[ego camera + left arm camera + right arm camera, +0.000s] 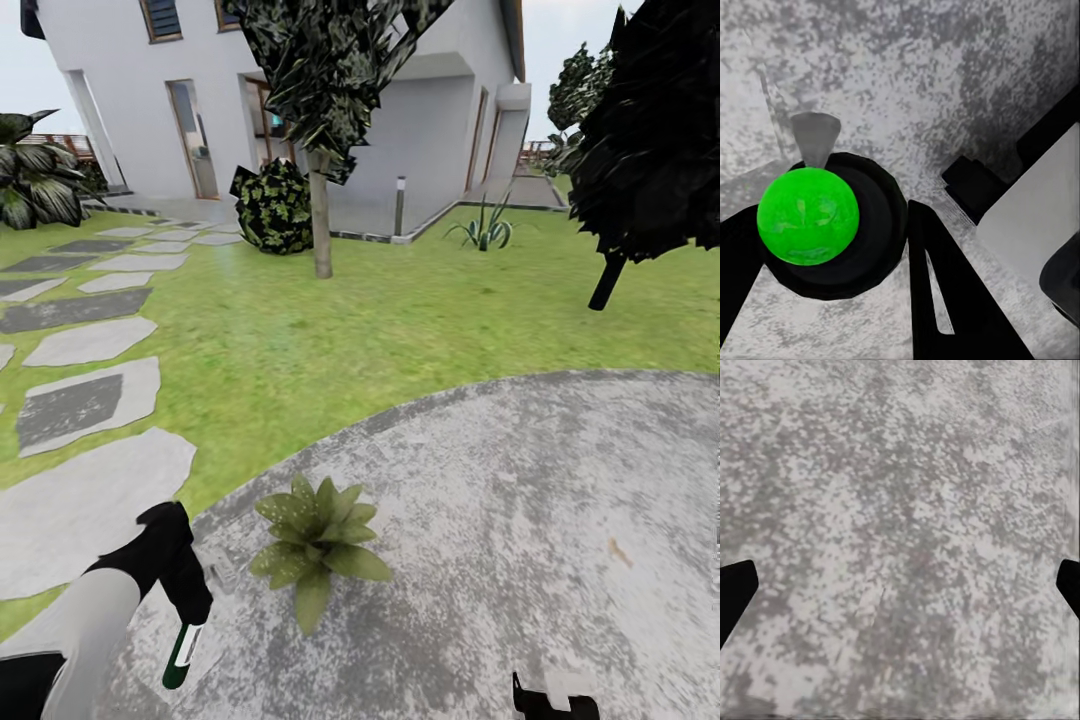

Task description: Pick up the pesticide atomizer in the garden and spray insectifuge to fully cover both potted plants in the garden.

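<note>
In the head view my left gripper [188, 600] hangs low over the left edge of the stone patio [520, 500], shut on the pesticide atomizer [183, 655]. The atomizer is a slim dark green bottle with a white band, and it points down from the fingers. One potted plant [315, 540], a low rosette of speckled green leaves, sits on the patio just right of that gripper. In the left wrist view the atomizer [808, 216] shows end-on as a bright green round, with black fingers [937, 292] on both sides. My right gripper [900, 585] is open above bare patio stone [900, 510].
Lawn [400, 310] surrounds the patio. Grey stepping stones [90, 400] run along the left. Further back stand a thin tree trunk [321, 215], a round bush [273, 206], a dark tree [650, 140] at right and the white house [420, 110].
</note>
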Tool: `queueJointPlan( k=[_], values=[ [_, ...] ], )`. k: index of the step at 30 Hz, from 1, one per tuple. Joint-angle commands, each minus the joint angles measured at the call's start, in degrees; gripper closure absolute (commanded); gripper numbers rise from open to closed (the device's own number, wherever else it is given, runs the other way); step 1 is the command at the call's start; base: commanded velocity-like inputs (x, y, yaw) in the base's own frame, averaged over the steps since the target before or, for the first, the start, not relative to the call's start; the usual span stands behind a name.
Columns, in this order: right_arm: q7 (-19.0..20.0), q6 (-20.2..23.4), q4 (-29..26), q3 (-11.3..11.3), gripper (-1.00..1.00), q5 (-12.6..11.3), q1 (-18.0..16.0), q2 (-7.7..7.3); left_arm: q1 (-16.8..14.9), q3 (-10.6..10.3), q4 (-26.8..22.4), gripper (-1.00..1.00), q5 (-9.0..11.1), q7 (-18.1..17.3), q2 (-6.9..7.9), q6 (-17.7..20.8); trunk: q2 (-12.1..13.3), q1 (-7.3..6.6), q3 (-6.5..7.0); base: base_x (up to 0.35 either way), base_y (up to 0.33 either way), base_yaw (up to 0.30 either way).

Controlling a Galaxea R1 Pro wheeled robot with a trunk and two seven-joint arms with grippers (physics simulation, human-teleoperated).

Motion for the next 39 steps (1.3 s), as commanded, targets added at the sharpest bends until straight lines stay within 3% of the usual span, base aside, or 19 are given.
queueJointPlan(
  k=[1,15,20,23,30,39],
  values=[
    [-0.26,-0.19,0.11,-0.29,-1.0,0.61,-0.05,0.01,-0.04,0.36,-0.26,1.0,-0.69,-0.73,-0.08,0.65,-0.02,-0.03,-0.05,-0.221,-0.219,0.004],
    [-0.2,-0.19,0.11,-0.22,-1.0,0.61,-0.05,0.01,0.09,0.19,-0.48,1.0,-0.95,-0.93,0.12,0.68,-0.02,-0.03,-0.05,0.0,-0.116,0.0],
    [-0.17,-0.19,0.09,-0.18,-1.0,0.54,-0.05,0.08,0.62,-2.97,-0.4,1.0,-0.94,-0.94,-0.2,0.97,-0.02,-0.03,-0.05,0.0,0.0,0.0],
    [-0.17,-0.19,0.1,-0.13,-1.0,0.46,-0.05,0.09,0.67,-3.97,-0.27,1.0,-0.96,-0.8,-2.01,1.11,-0.02,-0.03,-0.05,0.0,0.0,0.0],
    [-0.17,-0.19,0.11,-0.12,-1.0,0.51,-0.05,0.18,0.4,-3.91,-0.33,1.0,-0.81,-0.59,-2.73,1.13,-0.02,-0.03,-0.05,0.0,0.0,0.054],
    [-0.21,-0.19,0.11,-0.21,-1.0,0.52,-0.05,0.1,-0.01,-4.02,-0.49,1.0,-0.89,-0.49,-2.02,1.21,-0.02,-0.03,-0.05,0.0,0.0,0.267]
  ],
)
